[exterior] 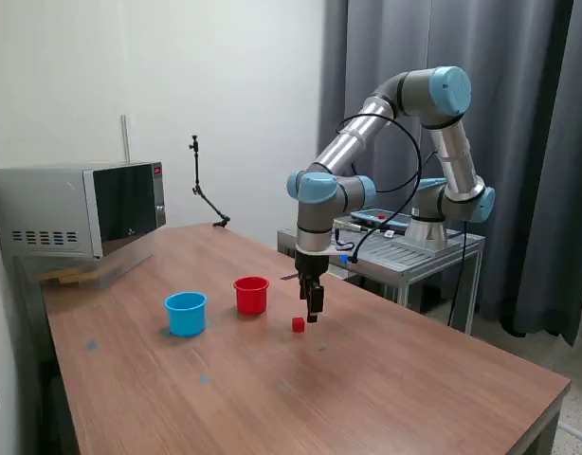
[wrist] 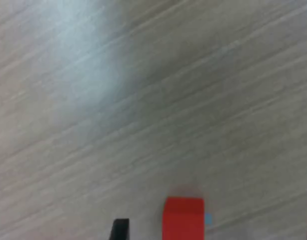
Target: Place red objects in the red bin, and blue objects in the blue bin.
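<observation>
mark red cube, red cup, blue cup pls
red cube [exterior: 298,324], exterior view, on its front face.
red cup [exterior: 251,299], exterior view, on its outer wall.
light blue cup [exterior: 186,318], exterior view, on its outer wall.

Silver-grey tubular arm with light blue joint caps, at the upper right of the frame. Black cable looped alongside the links, down to a dark two-finger gripper near centre.

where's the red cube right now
In the exterior view the red cube sits on the wooden table, just to the exterior view's right of the red cup and right beside the gripper, which hangs at its right side.
</observation>
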You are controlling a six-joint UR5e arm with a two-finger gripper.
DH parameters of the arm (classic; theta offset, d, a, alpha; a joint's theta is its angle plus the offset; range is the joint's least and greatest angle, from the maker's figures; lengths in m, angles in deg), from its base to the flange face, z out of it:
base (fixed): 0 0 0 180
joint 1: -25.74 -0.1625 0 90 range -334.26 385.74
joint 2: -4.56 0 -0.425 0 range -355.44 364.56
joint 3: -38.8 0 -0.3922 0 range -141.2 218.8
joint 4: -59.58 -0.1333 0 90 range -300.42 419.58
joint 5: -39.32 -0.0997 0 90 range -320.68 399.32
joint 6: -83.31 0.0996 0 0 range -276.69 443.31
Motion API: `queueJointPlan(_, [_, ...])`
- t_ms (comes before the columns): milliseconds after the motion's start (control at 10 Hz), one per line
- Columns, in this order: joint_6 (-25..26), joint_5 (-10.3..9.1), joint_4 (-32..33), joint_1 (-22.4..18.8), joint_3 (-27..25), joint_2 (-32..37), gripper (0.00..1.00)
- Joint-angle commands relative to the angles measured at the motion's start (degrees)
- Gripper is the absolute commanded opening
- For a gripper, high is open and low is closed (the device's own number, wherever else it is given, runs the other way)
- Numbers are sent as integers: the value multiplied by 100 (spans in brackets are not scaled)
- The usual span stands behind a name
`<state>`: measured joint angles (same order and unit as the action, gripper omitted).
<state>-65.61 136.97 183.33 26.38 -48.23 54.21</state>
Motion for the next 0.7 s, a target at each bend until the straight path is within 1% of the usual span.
queueJointPlan(0, [65, -26, 227, -3, -286, 0, 100])
queueJointPlan(300, [65, -35, 439, 23, -507, 0, 100])
queueJointPlan(600, [65, -35, 518, 67, -516, 9, 100])
